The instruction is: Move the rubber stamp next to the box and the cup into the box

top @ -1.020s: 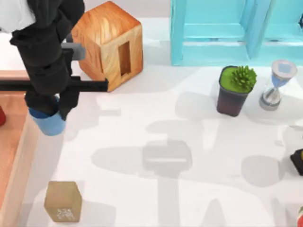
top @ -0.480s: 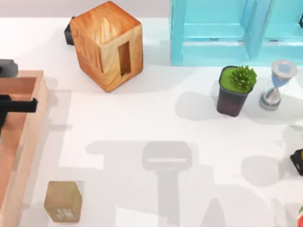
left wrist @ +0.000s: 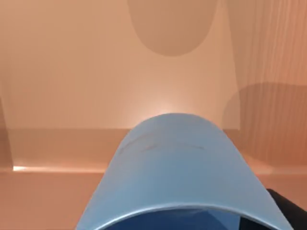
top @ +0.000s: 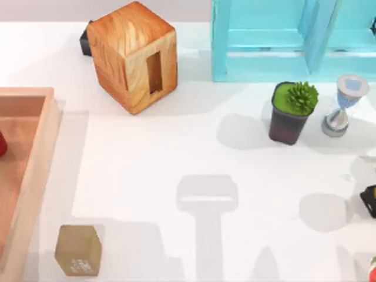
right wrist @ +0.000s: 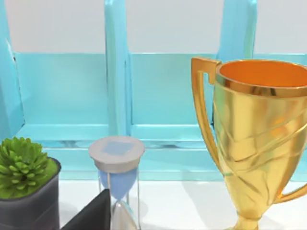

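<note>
The blue cup (left wrist: 172,163) looms close in the left wrist view, hanging above the box's wooden floor (left wrist: 72,72). My left gripper is shut on it, and one dark finger (left wrist: 288,212) shows at the cup's side. In the top view the box (top: 50,135) lies along the left edge, its thick tan wall facing the table. The rubber stamp (top: 78,249), a cork-coloured block with white marks, stands at the front left, just right of the box wall.
A glossy wooden cube (top: 134,56) stands at the back left and a turquoise shelf (top: 282,41) at the back right. A potted plant (top: 292,111), an hourglass (top: 343,106) and a dark object (top: 370,201) stand on the right. A gold trophy (right wrist: 259,139) is beside the hourglass. Something red (top: 2,144) lies in the box.
My left arm carried the cup leftward past the box wall and out of the top view's left edge. The stamp and the other objects have stayed put.
</note>
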`<state>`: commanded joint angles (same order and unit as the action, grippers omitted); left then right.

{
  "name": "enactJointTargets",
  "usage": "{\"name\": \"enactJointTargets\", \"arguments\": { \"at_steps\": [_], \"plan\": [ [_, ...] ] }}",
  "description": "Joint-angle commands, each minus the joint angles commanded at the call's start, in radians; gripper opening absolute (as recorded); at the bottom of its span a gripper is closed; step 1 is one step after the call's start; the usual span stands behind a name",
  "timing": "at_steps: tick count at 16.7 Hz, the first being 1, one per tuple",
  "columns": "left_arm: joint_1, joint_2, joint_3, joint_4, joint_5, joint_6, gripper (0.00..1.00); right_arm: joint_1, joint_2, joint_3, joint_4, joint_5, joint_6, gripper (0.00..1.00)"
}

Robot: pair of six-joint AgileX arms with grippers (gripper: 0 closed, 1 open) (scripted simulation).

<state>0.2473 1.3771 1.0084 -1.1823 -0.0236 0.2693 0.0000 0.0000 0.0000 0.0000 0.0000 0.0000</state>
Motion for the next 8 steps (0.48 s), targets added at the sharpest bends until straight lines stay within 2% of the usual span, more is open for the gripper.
{"name": "enactJointTargets", "arguments": {
  "at_steps": [8],
  "plan": [
    [0.007, 0.01, -0.002, 0.049, -0.008, 0.009, 0.0, 0.0, 0.0, 0.0, 0.0, 0.0, 0.0, 1.0]
  ]
}}
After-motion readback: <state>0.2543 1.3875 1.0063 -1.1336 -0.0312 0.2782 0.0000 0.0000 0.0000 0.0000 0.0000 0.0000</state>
